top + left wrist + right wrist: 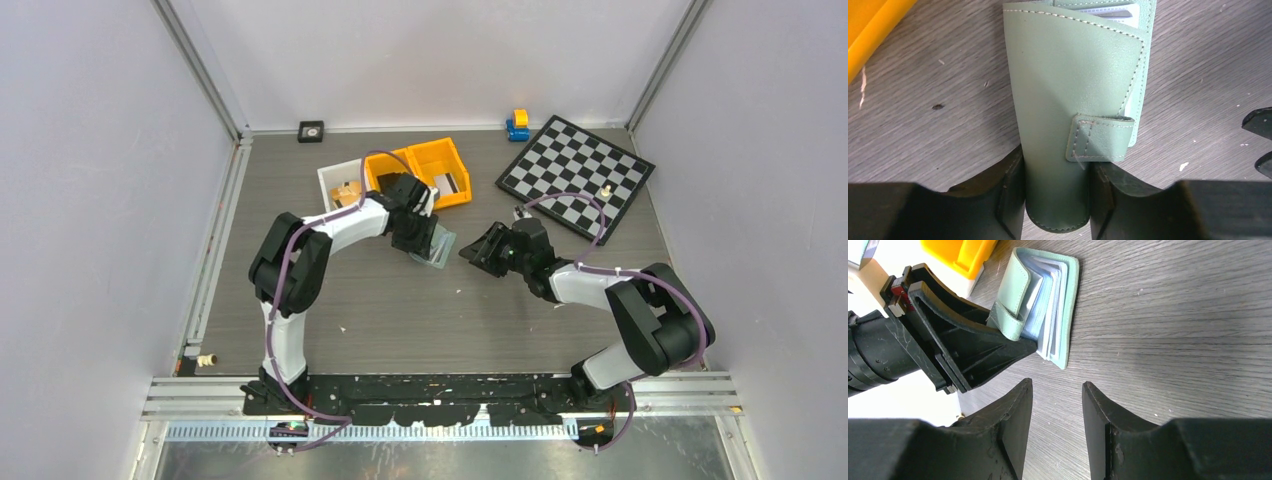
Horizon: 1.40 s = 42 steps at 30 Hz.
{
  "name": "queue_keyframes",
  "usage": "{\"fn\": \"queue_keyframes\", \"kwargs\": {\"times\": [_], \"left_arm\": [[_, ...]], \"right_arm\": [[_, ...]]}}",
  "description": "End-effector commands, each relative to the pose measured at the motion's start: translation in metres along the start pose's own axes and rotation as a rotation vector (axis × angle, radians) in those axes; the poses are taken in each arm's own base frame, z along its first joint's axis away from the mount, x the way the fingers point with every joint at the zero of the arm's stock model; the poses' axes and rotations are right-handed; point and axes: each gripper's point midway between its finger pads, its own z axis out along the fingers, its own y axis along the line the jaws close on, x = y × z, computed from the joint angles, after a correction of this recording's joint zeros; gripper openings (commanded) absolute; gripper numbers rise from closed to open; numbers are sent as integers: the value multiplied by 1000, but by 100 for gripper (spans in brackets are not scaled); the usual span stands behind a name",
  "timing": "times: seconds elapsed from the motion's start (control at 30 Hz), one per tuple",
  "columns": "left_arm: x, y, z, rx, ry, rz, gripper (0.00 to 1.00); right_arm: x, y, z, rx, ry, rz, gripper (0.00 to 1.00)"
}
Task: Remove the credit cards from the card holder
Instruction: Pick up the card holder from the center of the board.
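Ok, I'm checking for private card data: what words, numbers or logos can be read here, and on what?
None can be read.
The card in the card holder: only grey bands show, print too blurred.
Contents of the yellow bins: too small to read.
The checkerboard: plain squares, no lettering visible.

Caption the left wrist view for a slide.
Left claw pinching the folded cover of the sage-green card holder on the grey table.

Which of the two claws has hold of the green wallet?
The left gripper: it pinches the folded cover of the card holder. The right gripper hovers nearby, jaws apart, holding nothing.
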Motion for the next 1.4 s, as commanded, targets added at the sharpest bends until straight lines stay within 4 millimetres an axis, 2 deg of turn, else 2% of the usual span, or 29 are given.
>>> {"fn": "queue_keyframes", "kwargs": {"times": [0.0,0.2,0.33,0.47,0.6,0.77,0.9,0.97,1.13,1.2,1.27,1.37], "left_arm": [[22,0,13,17,93,-28,36],[16,-10,1,101,44,-75,11],[10,-17,-14,203,-24,-148,2],[-1,-26,-37,336,-118,-216,0],[-10,-41,-69,475,-216,-240,0],[-15,-57,-104,622,-305,-252,0],[-19,-64,-124,718,-361,-270,0],[-20,-70,-132,770,-380,-261,0],[-21,-75,-138,822,-387,-266,0],[-23,-79,-140,857,-388,-265,0],[-23,-81,-142,887,-388,-273,0],[-23,-81,-138,885,-380,-278,0]], "right_arm": [[-8,13,1,-49,-23,-8,46],[-5,10,7,-45,1,-1,48],[-4,9,8,-37,7,-2,65],[-7,7,5,-19,-7,-16,76],[-11,12,2,-50,-12,-13,81],[-14,37,-9,-184,-5,-8,86],[-9,61,-15,-330,27,4,87],[-7,71,-18,-400,40,18,87],[-5,93,-30,-533,52,18,88],[-2,95,-28,-538,67,24,85],[0,97,-27,-547,78,24,73],[1,101,-28,-571,82,23,49]]}}
